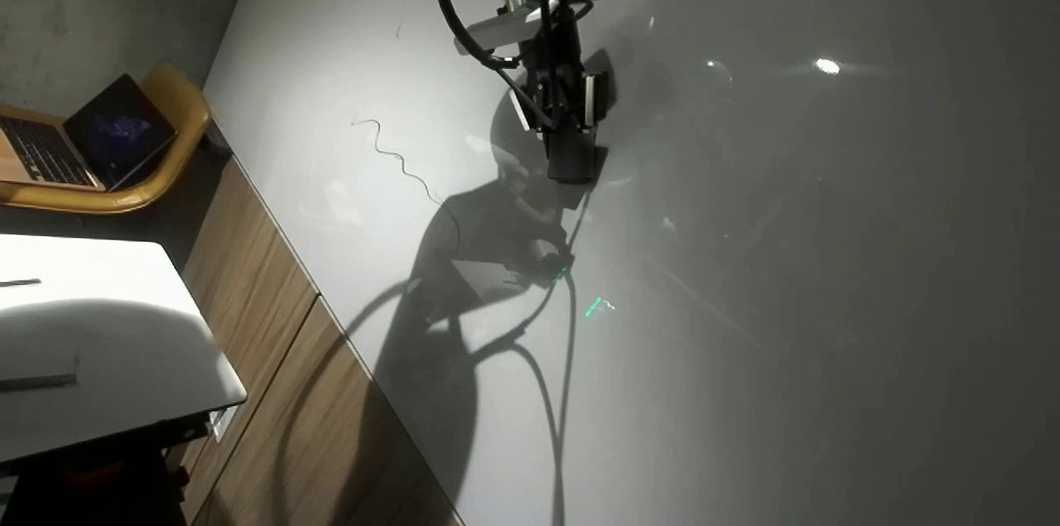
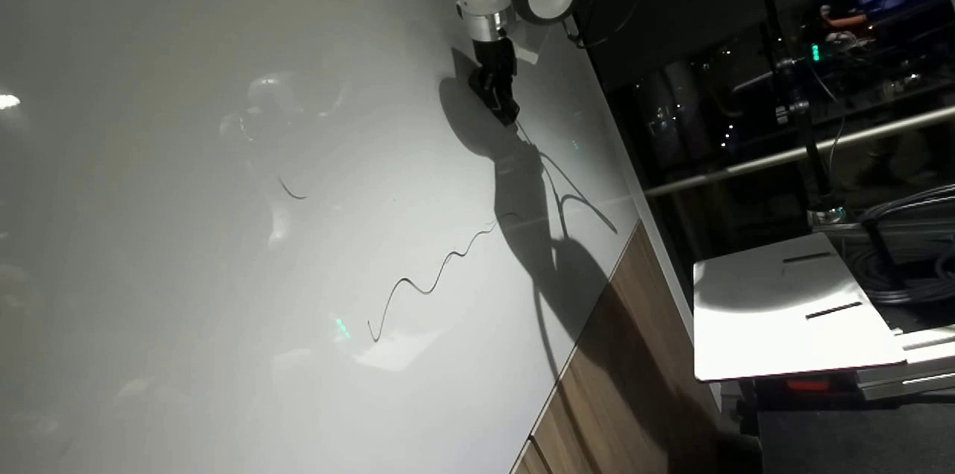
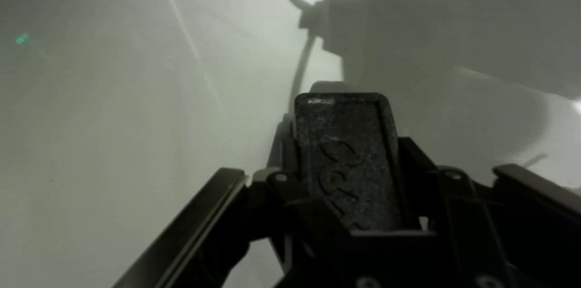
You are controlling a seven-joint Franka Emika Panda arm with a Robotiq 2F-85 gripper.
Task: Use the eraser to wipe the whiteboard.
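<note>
We see the whiteboard [image 1: 712,377] spreading behind the gripper [image 3: 347,143] and past it on both sides. Our gripper's jaws pinch the eraser [image 3: 352,174], which sits between them with its far end jutting beyond their tips; whether it touches the whiteboard, we cannot tell.

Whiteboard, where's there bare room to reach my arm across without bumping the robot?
In an exterior view, the whiteboard looks open right of the green light spots, and again between the squiggly pen line and the wood panels. It's crowded above the spots, where the hand grips the eraser and black cables run close beside.
</note>
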